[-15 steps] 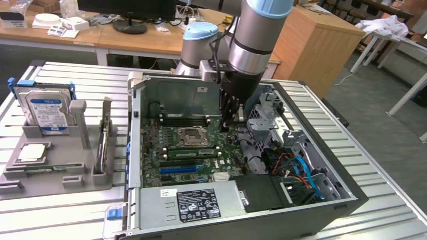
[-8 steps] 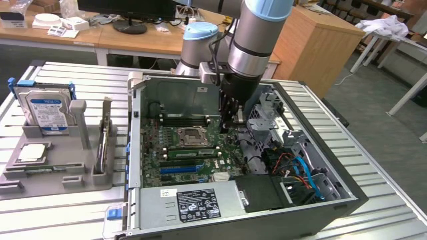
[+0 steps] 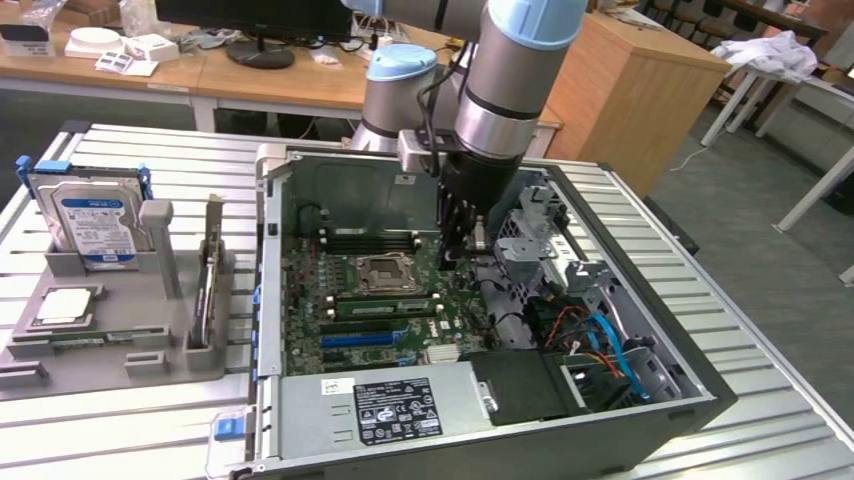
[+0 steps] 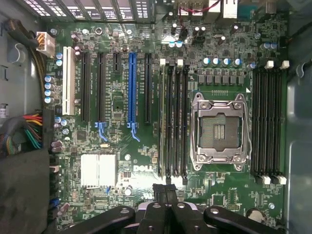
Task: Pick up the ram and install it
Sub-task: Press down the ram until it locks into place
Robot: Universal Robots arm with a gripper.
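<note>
The ram (image 3: pixel 382 306), a long narrow green stick, sits among the memory slots beside the empty processor socket (image 3: pixel 384 272) on the motherboard, inside the open computer case. My gripper (image 3: pixel 459 256) hangs inside the case above the board, a little off that slot bank's end toward the exterior view's right. It is shut with nothing between its fingers. In the wrist view the shut gripper (image 4: pixel 165 191) points down at the end of the slot bank (image 4: pixel 174 122), next to the socket (image 4: pixel 219 129). Seen from straight above, the stick cannot be told apart from the slots.
A grey holder (image 3: pixel 114 345) to the exterior view's left of the case carries a hard drive (image 3: pixel 91 222), a silver processor chip (image 3: pixel 64 305) and a tall thin card on edge (image 3: pixel 210 280). Drive cage and cables (image 3: pixel 594 340) crowd the case's other side. A second slot bank (image 4: pixel 267 122) flanks the socket.
</note>
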